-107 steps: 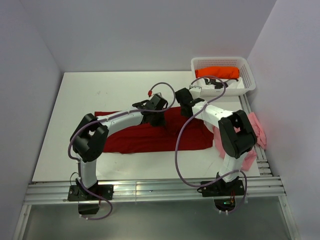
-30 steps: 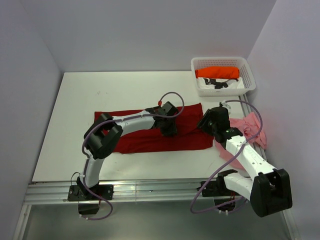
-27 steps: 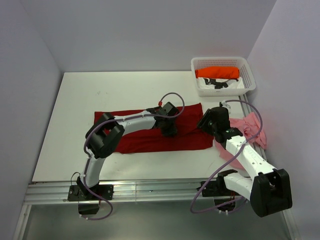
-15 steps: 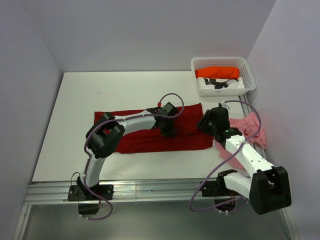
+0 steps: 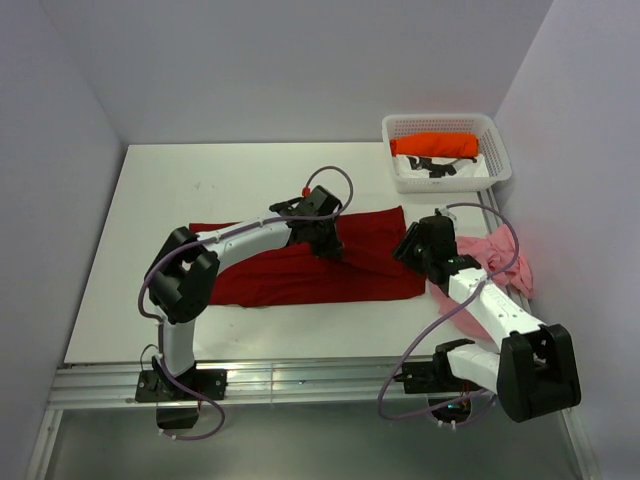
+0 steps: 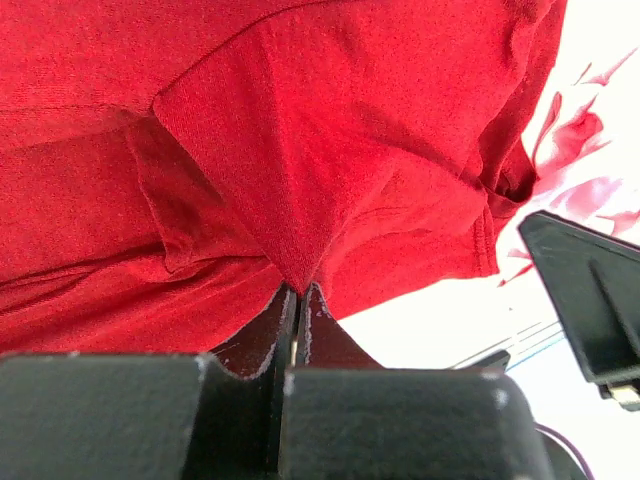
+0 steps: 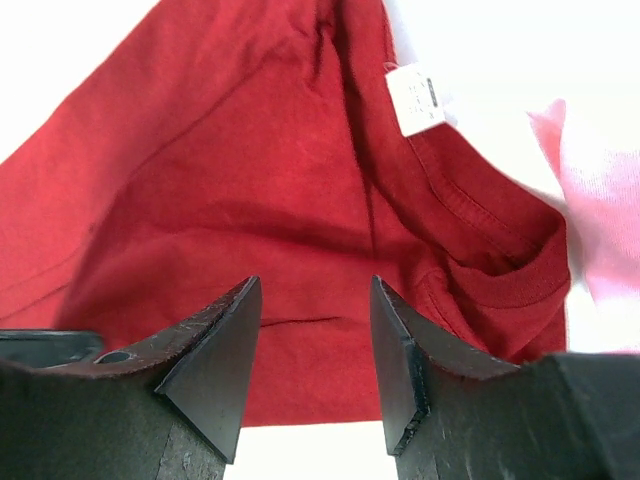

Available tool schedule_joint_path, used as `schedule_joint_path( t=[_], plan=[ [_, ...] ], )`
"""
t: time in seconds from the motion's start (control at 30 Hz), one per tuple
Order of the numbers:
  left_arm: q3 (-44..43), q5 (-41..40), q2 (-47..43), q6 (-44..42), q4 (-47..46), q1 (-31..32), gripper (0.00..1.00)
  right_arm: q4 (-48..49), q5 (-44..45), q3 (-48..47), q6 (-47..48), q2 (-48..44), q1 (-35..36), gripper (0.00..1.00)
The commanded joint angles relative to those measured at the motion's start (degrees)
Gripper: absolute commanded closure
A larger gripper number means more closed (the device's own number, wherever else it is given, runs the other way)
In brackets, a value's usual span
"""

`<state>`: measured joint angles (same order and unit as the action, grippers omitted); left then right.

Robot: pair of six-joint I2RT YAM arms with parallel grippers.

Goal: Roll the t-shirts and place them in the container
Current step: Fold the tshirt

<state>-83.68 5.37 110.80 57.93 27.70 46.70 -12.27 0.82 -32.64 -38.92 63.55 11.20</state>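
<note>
We see the left gripper [image 6: 298,292] shut tight, its two fingers [image 6: 255,335] pressed together with a pinch of the dark red t-shirt [image 6: 350,130] caught between the tips. The cloth rises into a narrow peak right at the fingertips and fans out ahead of them, where a folded layer with a stitched edge spreads across the rest of the shirt.

From above, the left gripper [image 5: 325,238] sits on the far half of the dark red t-shirt [image 5: 290,278], about midway along it. The shirt lies as a long band on the table [image 5: 200,180], running away from these fingers on both sides.

The right gripper [image 7: 310,340] stands with its fingers [image 7: 215,350] well apart and nothing between them. The dark red t-shirt [image 7: 250,200] lies below and ahead of that gap. Its collar [image 7: 500,270] curves just ahead of the right-hand finger, and a white label [image 7: 420,98] shows farther ahead on that same side. We cannot tell whether these fingertips touch the cloth.

In the overhead view the right gripper [image 5: 412,245] is at the right end of the red shirt, near the left fingers but apart from them. The pale pink t-shirt [image 5: 505,255] lies bunched beside and behind the right fingers, partly under that arm. The orange t-shirt [image 5: 435,145] rests in the white basket [image 5: 440,120], well beyond both pairs of fingers.
</note>
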Motion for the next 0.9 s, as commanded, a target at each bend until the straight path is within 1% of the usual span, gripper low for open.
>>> schedule_joint_path(
  t=[0.0,0.17,0.43,0.7,0.87],
  plan=[
    [0.71,2.19,-2.7,-1.24,0.07,-0.29,1.0,2.08,-0.56,0.56,-0.11,1.14,-0.48,0.45],
    [1.94,3.51,-2.96,-1.42,-0.55,-0.56,1.0,3.31,-3.63,1.53,-1.16,2.63,-0.48,0.45],
    [2.38,4.39,-3.23,-1.86,-0.81,-0.99,1.0,3.22,-3.19,3.11,-0.9,3.42,-0.39,0.51],
    [2.99,3.78,-3.75,-2.21,-0.19,-1.52,1.0,2.61,-2.49,4.43,0.42,2.02,-0.39,0.52],
    [4.14,3.6,-4.19,-2.38,-0.46,-2.22,1.0,3.13,-3.63,5.48,0.95,1.14,-0.39,0.52]
  ],
)
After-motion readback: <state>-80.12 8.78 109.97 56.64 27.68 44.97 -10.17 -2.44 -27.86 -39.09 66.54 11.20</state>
